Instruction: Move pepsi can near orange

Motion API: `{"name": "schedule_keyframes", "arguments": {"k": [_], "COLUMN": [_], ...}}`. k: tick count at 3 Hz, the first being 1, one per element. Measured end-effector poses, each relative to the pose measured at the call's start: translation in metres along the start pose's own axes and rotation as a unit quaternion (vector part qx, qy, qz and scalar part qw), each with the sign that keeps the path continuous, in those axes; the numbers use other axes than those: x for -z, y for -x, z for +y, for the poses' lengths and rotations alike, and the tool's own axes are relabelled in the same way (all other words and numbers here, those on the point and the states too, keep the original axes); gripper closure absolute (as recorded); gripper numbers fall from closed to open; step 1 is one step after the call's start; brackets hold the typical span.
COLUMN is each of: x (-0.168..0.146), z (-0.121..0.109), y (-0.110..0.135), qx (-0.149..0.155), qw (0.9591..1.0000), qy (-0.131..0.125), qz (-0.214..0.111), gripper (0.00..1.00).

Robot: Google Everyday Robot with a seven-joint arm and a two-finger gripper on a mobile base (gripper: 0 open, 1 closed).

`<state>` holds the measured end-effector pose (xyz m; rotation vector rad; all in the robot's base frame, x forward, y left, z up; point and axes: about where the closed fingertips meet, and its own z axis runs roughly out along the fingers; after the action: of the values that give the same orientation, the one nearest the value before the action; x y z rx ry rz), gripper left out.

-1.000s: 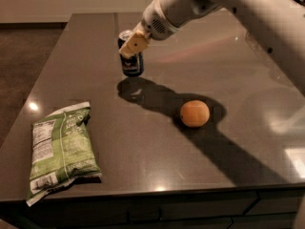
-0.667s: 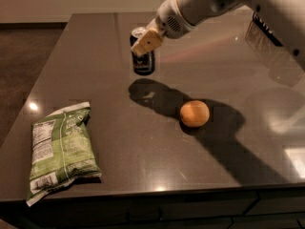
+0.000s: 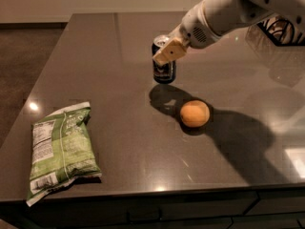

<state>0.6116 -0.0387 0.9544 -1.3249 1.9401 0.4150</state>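
Observation:
The pepsi can (image 3: 164, 70), dark blue with a silver top, is held upright just above the middle of the dark table (image 3: 95, 56). My gripper (image 3: 166, 49) reaches in from the upper right and is shut on the can's upper part. Its tan finger pad (image 3: 170, 52) lies across the can's front; the other finger is hidden behind the can. The orange (image 3: 194, 113) lies on the table to the front right of the can, about one can-height away. The can's shadow falls between them.
A green chip bag (image 3: 62, 149) lies flat near the table's front left corner. The table's front edge (image 3: 167, 190) runs well below the orange. A dark wire object (image 3: 283, 30) sits at the far right behind the arm.
The gripper has carried the pepsi can to the right and toward the front, closer to the orange. The orange and the chip bag have not moved.

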Motion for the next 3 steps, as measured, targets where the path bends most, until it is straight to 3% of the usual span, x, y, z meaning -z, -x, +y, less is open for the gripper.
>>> {"name": "schedule_keyframes", "arguments": {"k": [2,3], "x": [0.020,0.024], "z": [0.020,0.026], "y": [-0.039,-0.053], "qx": [-0.009,-0.014], "qw": [0.9998,0.9996], "qy": [0.000,-0.004], "qz": [0.018,0.025], "gripper": [1.00,0.82]}}
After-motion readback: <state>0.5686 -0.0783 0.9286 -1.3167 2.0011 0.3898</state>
